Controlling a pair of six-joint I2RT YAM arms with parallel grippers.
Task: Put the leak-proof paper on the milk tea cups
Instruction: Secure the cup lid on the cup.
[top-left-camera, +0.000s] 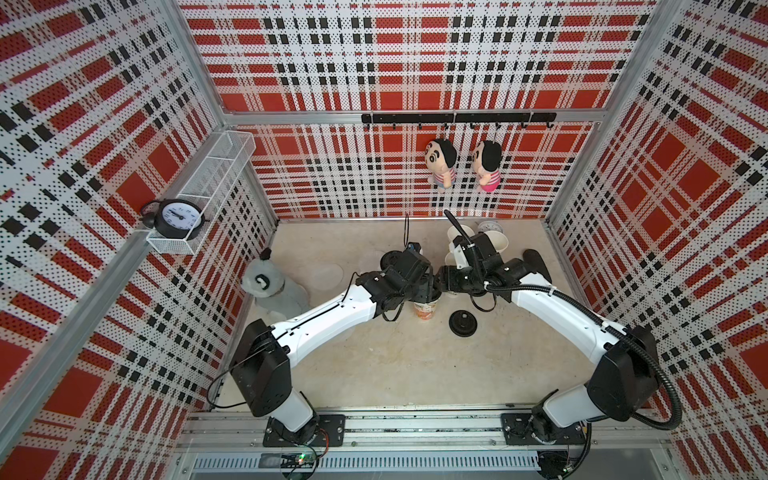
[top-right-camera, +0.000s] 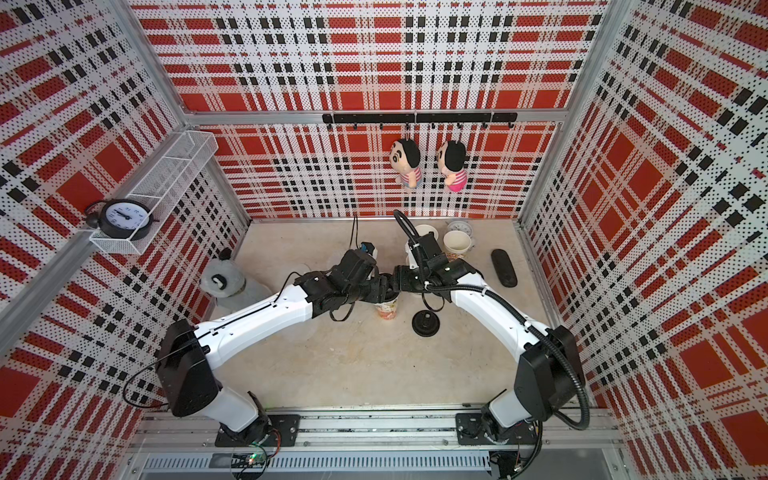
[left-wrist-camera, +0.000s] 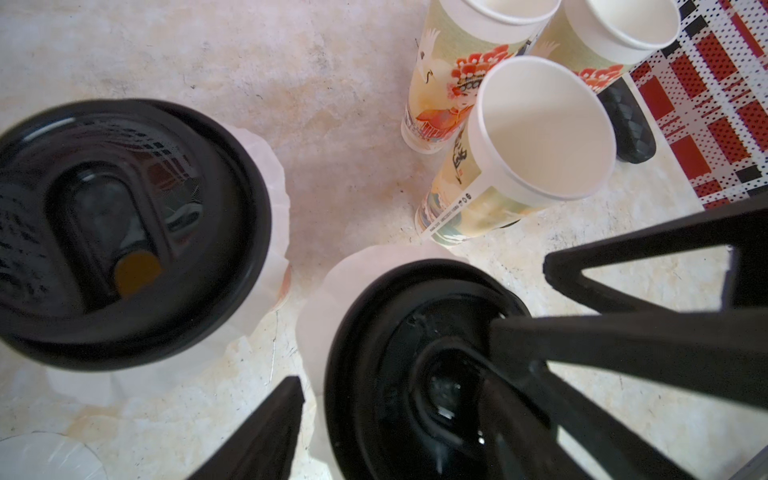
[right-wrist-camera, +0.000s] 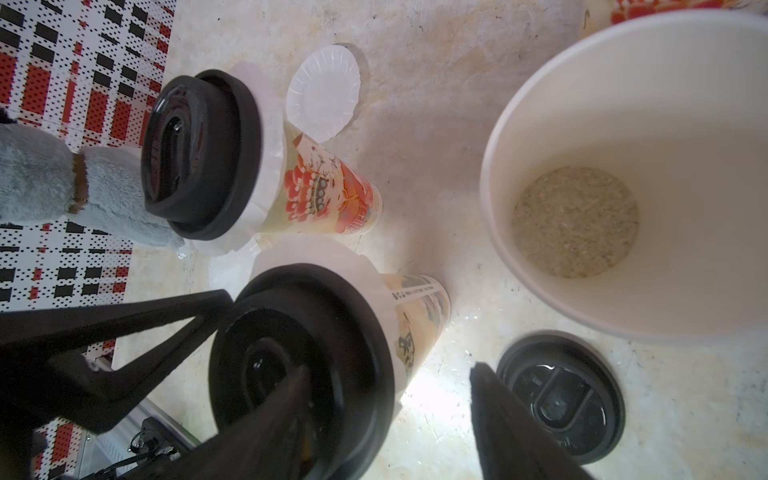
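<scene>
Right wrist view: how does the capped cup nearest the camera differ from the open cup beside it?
The capped cup wears a black lid with leak-proof paper poking out under it; the open cup has neither. The open cup's inside shows down to a tan, grainy bottom; the capped cup's inside is hidden. Both are paper cups standing upright on the table.

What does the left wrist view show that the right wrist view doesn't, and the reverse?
Left wrist only: all three open milk tea cups grouped together, and a black elongated object beside them. Right wrist only: a loose black lid, a grey plush toy, and grainy filling at the bottom of an open cup. Both: two lidded cups with leak-proof paper sticking out under their lids.
</scene>
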